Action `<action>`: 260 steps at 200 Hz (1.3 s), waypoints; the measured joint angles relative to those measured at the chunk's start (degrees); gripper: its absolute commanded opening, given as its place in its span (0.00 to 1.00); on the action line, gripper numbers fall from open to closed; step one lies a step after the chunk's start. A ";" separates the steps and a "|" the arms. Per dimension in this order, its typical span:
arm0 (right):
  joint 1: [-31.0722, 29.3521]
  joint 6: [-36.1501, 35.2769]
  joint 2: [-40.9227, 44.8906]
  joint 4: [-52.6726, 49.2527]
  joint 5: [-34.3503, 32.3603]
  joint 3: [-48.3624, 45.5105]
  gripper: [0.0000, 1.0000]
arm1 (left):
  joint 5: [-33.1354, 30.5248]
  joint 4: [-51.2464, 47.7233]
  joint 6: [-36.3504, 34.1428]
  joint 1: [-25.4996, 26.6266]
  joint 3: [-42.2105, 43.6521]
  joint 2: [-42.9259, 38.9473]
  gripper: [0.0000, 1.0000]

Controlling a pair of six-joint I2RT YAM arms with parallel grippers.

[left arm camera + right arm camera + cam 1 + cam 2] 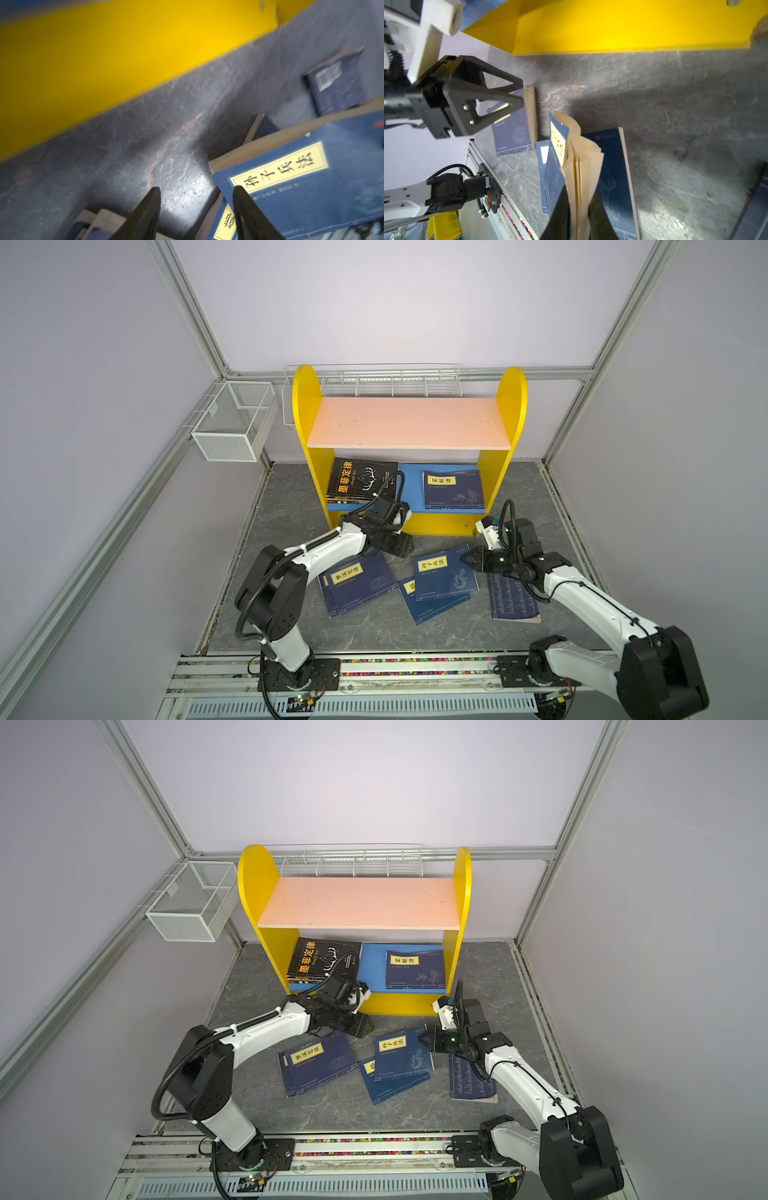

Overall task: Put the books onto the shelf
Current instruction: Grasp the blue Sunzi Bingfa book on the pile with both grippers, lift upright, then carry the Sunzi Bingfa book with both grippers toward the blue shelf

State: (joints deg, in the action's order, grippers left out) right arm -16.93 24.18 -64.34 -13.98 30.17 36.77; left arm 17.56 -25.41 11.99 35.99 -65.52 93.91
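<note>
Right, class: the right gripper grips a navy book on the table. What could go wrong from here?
1. The right gripper grips the top book by its fanned pages; lifting may tear them or let it flop open.
2. That book overlaps a lower book, which may get dragged.
3. The open left gripper is near; the arms might bump.

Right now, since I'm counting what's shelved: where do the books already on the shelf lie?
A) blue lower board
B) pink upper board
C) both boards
A: the black book, atop a small stack, and a navy book lie on the blue lower board; the pink upper board is bare.
</note>
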 measured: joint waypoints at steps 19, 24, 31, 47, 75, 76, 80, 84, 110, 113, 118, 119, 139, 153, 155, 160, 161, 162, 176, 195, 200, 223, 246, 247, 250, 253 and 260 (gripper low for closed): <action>1.60 1.14 2.27 3.56 4.22 0.44 0.07 | 6.99 4.68 3.56 -4.83 3.58 -5.33 0.77; 2.16 1.62 2.69 4.66 5.57 0.61 0.07 | 8.76 5.66 4.22 -5.53 4.61 -6.43 0.79; 2.95 2.47 3.15 6.27 7.41 0.87 0.07 | 11.28 6.82 5.22 -6.23 6.10 -7.93 0.82; 4.28 4.70 3.69 10.29 10.56 1.11 0.07 | 16.48 8.72 6.97 -6.51 8.98 -10.27 0.84; 4.76 7.61 3.21 15.21 14.58 2.45 0.07 | 24.24 12.39 9.94 -6.32 13.20 -11.54 0.84; 4.76 7.65 3.19 15.23 14.71 2.51 0.07 | 24.61 12.57 10.12 -6.32 13.38 -11.54 0.84; 4.90 7.96 2.91 15.67 15.21 3.02 0.07 | 25.46 13.07 10.51 -6.32 13.86 -11.54 0.84; 5.07 8.20 2.64 16.04 15.74 3.45 0.06 | 26.36 13.64 11.04 -6.32 14.27 -11.54 0.83; 6.45 9.46 0.83 18.75 16.61 5.73 0.07 | 30.21 16.50 13.84 -6.32 15.28 -11.52 0.68; 6.54 9.62 0.66 19.12 16.63 5.88 0.06 | 30.51 17.00 14.01 -6.32 15.28 -11.52 0.66; 6.62 9.86 0.31 19.58 16.65 6.12 0.07 | 31.15 17.90 14.53 -6.32 15.28 -11.52 0.63; 6.62 9.90 0.26 19.67 16.65 6.16 0.06 | 31.19 18.03 14.62 -6.32 15.28 -11.52 0.63; 6.67 10.58 -1.11 21.05 16.87 6.75 0.07 | 33.03 21.11 16.81 -6.32 15.28 -11.52 0.57; 6.67 11.08 -1.86 21.62 16.92 6.75 0.07 | 33.81 22.62 17.92 -6.27 15.28 -11.52 0.50; 6.67 11.23 -1.95 21.73 16.94 6.75 0.07 | 33.86 22.64 18.21 -6.25 15.28 -11.50 0.49; 6.67 11.41 -2.12 21.90 16.98 6.75 0.06 | 34.10 23.02 18.32 -6.23 15.26 -11.47 0.45; 6.67 11.50 -2.16 21.99 16.98 6.73 0.06 | 34.10 23.02 18.58 -6.21 15.26 -11.45 0.44; 6.67 11.50 -2.19 22.01 16.98 6.73 0.06 | 34.12 23.04 18.60 -6.21 15.26 -11.45 0.43; 6.67 11.87 -2.32 22.29 17.00 6.73 0.06 | 34.47 23.45 19.08 -5.92 15.19 -11.23 0.30; 6.71 11.82 -2.21 22.43 16.79 6.73 0.06 | 34.56 23.58 19.69 -5.88 15.10 -10.97 0.04; 6.73 11.80 -2.21 22.34 16.52 6.73 0.07 | 34.75 23.74 19.23 -5.88 15.06 -10.97 0.00; 7.10 11.45 -2.16 21.68 14.99 6.73 0.10 | 34.73 24.35 19.26 -5.86 14.51 -11.06 0.00; 7.08 10.80 -1.57 19.93 12.48 6.75 0.36 | 33.16 24.96 19.28 -5.55 14.51 -12.13 0.00; 7.08 10.80 -1.53 19.82 12.26 6.75 0.38 | 33.09 24.98 19.30 -5.53 14.51 -12.20 0.00; 7.08 10.71 -1.42 19.30 11.47 6.84 0.45 | 32.72 25.07 19.32 -5.44 14.51 -12.46 0.00; 7.08 10.27 -1.22 18.91 10.88 6.86 0.50 | 32.26 25.14 19.43 -5.31 14.51 -12.76 0.00; 7.10 9.97 -0.81 17.57 8.92 6.99 0.56 | 31.08 25.64 19.74 -5.16 14.49 -13.44 0.00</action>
State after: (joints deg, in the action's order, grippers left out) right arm -9.82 34.15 -65.14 3.60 39.09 43.77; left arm 48.64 0.23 31.73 30.83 -51.03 80.47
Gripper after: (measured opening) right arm 0.433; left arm 0.070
